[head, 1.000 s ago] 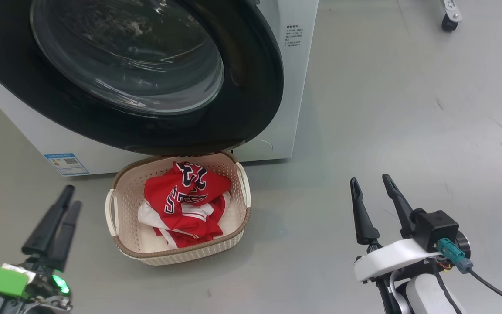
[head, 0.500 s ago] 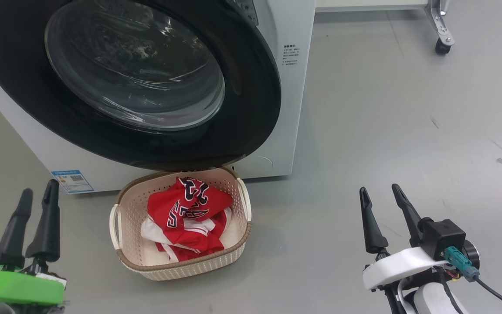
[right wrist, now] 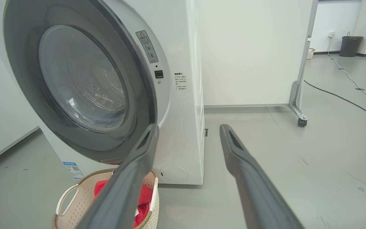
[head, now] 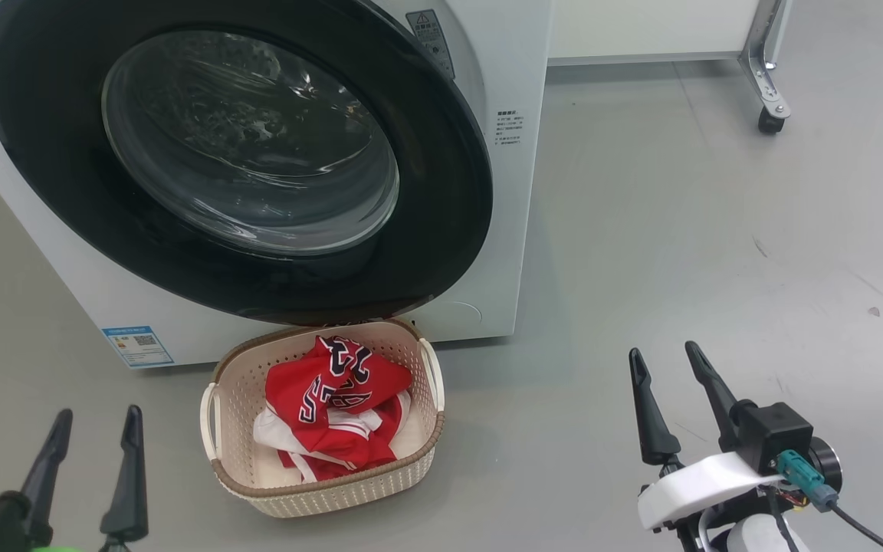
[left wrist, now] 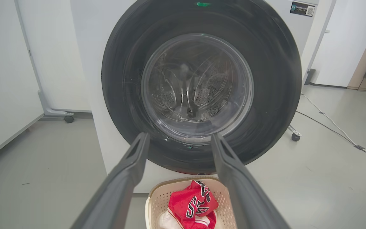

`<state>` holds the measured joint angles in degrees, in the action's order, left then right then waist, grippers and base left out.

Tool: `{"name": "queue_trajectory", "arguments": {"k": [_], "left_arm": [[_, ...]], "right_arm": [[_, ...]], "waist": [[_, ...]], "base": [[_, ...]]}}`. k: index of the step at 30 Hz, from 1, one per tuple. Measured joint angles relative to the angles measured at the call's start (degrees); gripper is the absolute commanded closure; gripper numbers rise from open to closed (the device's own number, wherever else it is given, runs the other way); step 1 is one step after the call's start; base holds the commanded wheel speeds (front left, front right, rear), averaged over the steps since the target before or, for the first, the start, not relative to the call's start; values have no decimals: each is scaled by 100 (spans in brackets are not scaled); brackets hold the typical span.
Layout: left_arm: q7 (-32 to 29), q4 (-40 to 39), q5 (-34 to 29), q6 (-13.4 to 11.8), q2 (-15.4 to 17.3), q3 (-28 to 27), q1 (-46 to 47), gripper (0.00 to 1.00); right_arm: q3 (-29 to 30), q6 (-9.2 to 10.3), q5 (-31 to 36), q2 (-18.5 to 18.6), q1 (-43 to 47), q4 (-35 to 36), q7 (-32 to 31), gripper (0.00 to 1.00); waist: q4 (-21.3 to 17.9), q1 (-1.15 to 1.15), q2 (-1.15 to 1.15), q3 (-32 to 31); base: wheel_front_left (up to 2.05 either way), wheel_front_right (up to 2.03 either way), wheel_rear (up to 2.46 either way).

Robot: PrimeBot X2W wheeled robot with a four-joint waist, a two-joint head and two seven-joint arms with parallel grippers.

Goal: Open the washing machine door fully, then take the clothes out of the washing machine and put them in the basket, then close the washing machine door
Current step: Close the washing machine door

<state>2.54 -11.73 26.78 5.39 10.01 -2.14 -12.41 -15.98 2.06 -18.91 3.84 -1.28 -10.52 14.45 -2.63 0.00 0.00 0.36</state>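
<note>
Since the clothes [head: 334, 387] lie in the basket [head: 334, 498], ahead of and between both grippers, and the door [head: 441, 192] appears flush on the washing machine [head: 522, 199] beyond, left gripper [head: 99, 414] and right gripper [head: 662, 351] hover spread, empty; task judged complete.

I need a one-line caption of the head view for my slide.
Red clothes lie in the basket before the washing machine, its door closed; left gripper and right gripper open, empty.
</note>
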Motion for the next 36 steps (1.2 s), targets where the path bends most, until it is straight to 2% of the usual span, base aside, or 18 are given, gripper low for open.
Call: {"name": "queue_trajectory", "arguments": {"k": [10, 21, 36], "left_arm": [[269, 397, -833, -412, -37, 428, -230, 0], [467, 571, -899, -665, -250, 549, -231, 0], [632, 713, -932, -769, -360, 591, -227, 0]], "right_arm": [[-49, 4, 51, -3, 187, -21, 0, 0], [-47, 18, 90, -7, 302, -34, 0, 0], [-43, 20, 92, -8, 302, -22, 0, 0]], "waist": [[-13, 0, 0, -23], [-52, 0, 0, 6], [-76, 0, -1, 90]], "base": [[0, 0, 0], [0, 0, 0], [0, 0, 0]]}}
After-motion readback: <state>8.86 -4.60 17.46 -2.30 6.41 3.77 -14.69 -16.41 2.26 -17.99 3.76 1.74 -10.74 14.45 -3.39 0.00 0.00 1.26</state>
